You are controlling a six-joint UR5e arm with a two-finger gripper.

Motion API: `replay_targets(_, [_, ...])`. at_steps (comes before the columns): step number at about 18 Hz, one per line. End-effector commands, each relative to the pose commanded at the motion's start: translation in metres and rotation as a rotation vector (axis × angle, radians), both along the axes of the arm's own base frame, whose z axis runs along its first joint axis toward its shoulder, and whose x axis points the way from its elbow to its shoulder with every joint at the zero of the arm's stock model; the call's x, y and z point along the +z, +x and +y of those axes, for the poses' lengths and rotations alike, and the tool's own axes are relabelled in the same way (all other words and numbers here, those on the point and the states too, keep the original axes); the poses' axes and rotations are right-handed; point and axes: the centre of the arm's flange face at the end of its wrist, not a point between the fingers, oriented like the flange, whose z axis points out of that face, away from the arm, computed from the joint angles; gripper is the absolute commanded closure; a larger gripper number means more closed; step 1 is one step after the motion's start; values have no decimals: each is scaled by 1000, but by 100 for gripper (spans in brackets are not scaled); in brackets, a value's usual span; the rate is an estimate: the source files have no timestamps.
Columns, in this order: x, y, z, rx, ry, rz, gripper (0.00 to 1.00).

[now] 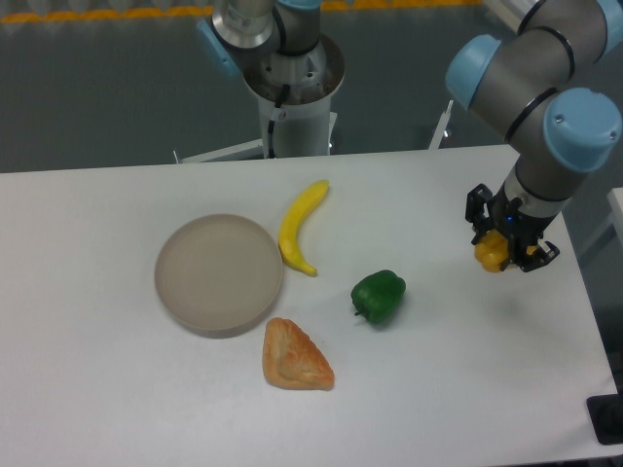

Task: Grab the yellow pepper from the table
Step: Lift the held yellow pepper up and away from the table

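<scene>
no readable text or labels

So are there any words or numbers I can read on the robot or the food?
None: no words, numbers or signs can be read on the robot arm, the tool, the yellow pepper, the plate or the table.

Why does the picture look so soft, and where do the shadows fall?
In the fixed camera view the light is even and diffuse: the green pepper, banana and pastry cast only faint shadows on the white table. No harsh glare. The gripper holding the yellow pepper looks slightly blurred, with a pale shadow below it.
</scene>
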Motion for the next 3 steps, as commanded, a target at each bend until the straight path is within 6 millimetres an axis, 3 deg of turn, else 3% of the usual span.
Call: replay_targets(3, [-2, 0, 0, 0, -2, -2, 90])
